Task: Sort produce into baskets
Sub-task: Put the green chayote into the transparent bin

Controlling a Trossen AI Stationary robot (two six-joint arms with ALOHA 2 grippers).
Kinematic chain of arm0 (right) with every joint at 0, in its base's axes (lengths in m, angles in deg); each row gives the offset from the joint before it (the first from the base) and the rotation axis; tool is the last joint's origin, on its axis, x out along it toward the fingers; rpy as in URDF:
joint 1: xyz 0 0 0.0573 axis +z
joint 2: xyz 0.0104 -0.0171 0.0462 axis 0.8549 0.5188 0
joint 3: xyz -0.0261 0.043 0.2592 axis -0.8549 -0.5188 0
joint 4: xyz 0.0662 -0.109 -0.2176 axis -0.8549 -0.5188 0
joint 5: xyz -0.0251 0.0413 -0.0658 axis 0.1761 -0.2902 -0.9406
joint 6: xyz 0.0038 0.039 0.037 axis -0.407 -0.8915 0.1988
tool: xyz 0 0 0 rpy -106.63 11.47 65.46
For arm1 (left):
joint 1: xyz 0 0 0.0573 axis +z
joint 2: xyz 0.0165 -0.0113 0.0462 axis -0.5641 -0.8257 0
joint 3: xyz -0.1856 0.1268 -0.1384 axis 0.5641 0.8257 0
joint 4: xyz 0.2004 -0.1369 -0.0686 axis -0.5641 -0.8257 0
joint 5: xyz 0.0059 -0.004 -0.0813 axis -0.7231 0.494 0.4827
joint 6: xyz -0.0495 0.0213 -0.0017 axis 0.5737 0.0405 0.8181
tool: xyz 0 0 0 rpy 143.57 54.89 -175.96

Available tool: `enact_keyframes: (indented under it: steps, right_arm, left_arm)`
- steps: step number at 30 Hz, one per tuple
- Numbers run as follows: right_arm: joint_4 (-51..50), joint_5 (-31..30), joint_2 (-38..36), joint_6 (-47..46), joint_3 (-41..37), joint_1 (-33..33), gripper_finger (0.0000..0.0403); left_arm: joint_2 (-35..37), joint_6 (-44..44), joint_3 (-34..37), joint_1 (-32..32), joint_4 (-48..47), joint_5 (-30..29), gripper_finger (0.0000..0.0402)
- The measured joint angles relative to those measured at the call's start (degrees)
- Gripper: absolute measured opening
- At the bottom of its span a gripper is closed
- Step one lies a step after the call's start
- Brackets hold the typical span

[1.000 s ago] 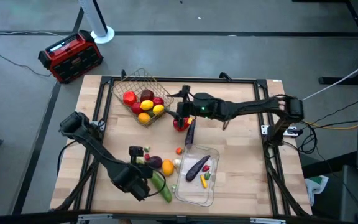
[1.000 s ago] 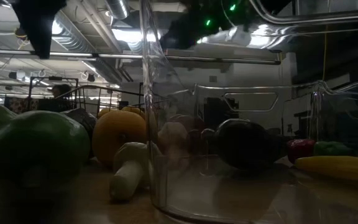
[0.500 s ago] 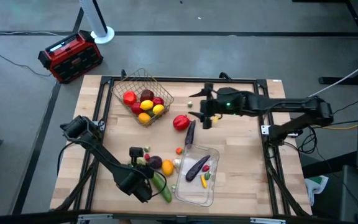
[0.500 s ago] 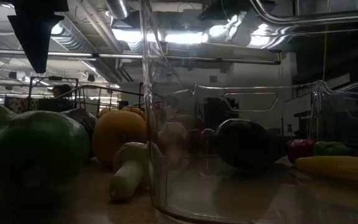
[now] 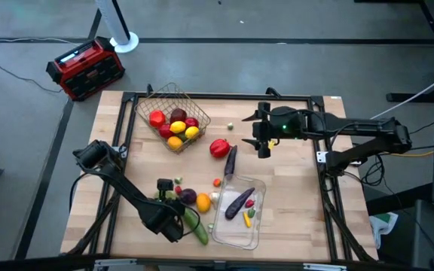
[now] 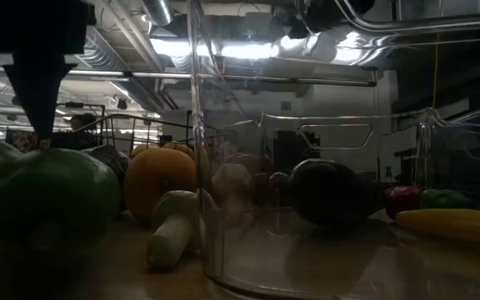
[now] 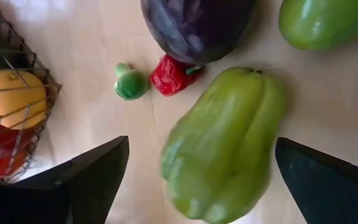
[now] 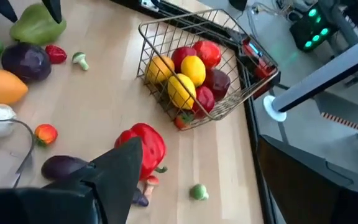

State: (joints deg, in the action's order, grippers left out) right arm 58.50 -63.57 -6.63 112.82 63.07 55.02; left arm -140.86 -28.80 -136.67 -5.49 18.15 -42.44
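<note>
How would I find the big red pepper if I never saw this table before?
Start at the wire basket full of round fruits at the table's far left. The red pepper lies on bare wood just outside it, toward the clear tray. It is the biggest red thing outside the basket, beside a thin purple eggplant.

A grey concrete floor (image 5: 277, 68) surrounds the pale wooden table (image 5: 292, 196). A red-and-black box (image 5: 85, 68) sits on the floor off one table corner, a white stand base (image 5: 123, 41) just beyond it. Overhead, silver ducts (image 6: 161, 17) and bright ceiling lights (image 6: 257, 50) run across the dim room.
</note>
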Motion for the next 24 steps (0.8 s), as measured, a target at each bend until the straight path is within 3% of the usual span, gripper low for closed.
enact_keyframes:
  steps: [8,24]
  right_arm:
    - [-2.14,-0.01,0.18,-1.04,0.0,-0.02,0.0312]
    - [-2.15,-0.01,0.2,-1.02,0.0,-0.02,0.0312]
  left_arm:
    - [0.02,4.32,2.58,0.0,1.93,-0.02,0.04]
    - [0.0,1.07,2.97,0.13,8.95,-0.22,0.04]
